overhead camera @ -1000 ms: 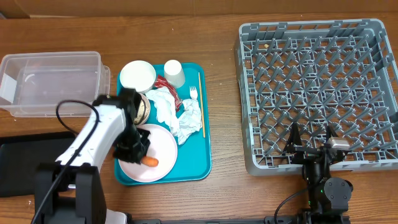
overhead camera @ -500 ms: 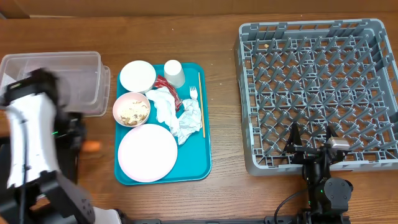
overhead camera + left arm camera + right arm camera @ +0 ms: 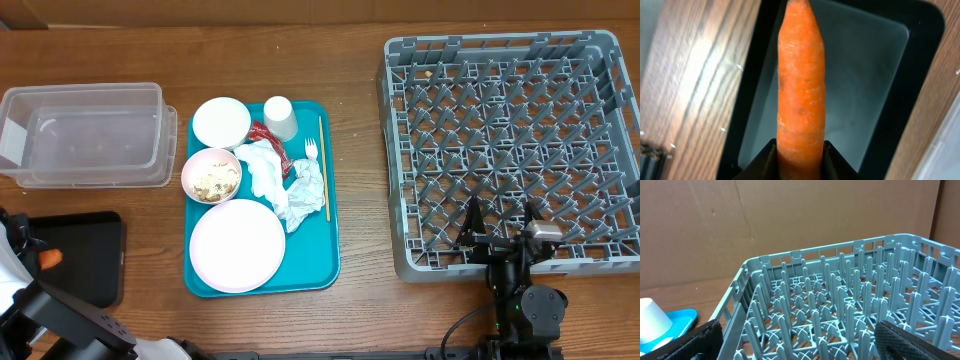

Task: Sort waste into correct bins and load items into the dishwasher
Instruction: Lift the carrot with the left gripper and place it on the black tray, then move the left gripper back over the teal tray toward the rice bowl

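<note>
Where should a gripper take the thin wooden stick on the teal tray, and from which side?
Probably from straight above, at the far end of the wooden stick, jaws closing across its width. It lies flat along the right side of the teal tray; the fork and napkins crowd its middle and near part, while the far end lies clear.

The serving tray [image 3: 318, 255] lies between shallow tray [image 3: 85, 265] and rack [image 3: 500, 42].

Wooden table [image 3: 350, 150] (brown cardboard wall [image 3: 740, 220] behind)

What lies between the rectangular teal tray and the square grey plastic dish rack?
Only bare brown wooden table, shown overhead, separates teal tray from grey rack.
</note>
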Robot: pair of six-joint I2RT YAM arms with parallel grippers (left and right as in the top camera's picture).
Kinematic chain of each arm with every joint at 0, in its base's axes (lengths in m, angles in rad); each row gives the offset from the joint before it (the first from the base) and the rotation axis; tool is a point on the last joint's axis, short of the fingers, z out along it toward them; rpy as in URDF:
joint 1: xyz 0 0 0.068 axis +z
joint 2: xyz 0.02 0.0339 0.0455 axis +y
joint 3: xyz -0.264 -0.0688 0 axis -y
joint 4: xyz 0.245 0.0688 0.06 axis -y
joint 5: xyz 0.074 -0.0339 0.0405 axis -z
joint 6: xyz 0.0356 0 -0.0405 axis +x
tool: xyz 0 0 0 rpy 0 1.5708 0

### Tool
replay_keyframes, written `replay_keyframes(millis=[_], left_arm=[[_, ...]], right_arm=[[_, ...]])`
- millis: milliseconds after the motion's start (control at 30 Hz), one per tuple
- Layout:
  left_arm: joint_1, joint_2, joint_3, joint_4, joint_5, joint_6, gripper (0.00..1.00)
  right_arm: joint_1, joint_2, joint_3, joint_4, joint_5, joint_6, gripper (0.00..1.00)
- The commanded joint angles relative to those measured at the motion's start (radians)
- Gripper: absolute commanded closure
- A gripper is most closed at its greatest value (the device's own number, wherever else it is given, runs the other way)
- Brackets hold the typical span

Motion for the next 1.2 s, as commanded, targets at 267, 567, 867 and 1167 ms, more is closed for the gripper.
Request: replay_keyframes(millis=[267, 567, 867, 1167], left_arm=[[0.000, 0.206, -0.005, 0.017, -0.054, 0.032, 0.68], [0.000, 0.254, -0.002, -0.007, -0.047, 0.031, 0.44], [-0.010, 0.209, 0.290, -0.306, 0.036, 0.018, 0.51], [-0.059, 0.032, 0.480, -0.422, 0.693, 0.181, 0.51]], right_arm=[[0.006, -0.008, -0.011, 0.003, 0.009, -0.003, 0.00], [0.006, -0.008, -0.011, 0.003, 0.009, -0.003, 0.00], [0.006, -0.008, -0.011, 0.003, 0.009, -0.003, 0.00], [0.006, -0.008, -0.011, 0.003, 0.009, -0.003, 0.00]])
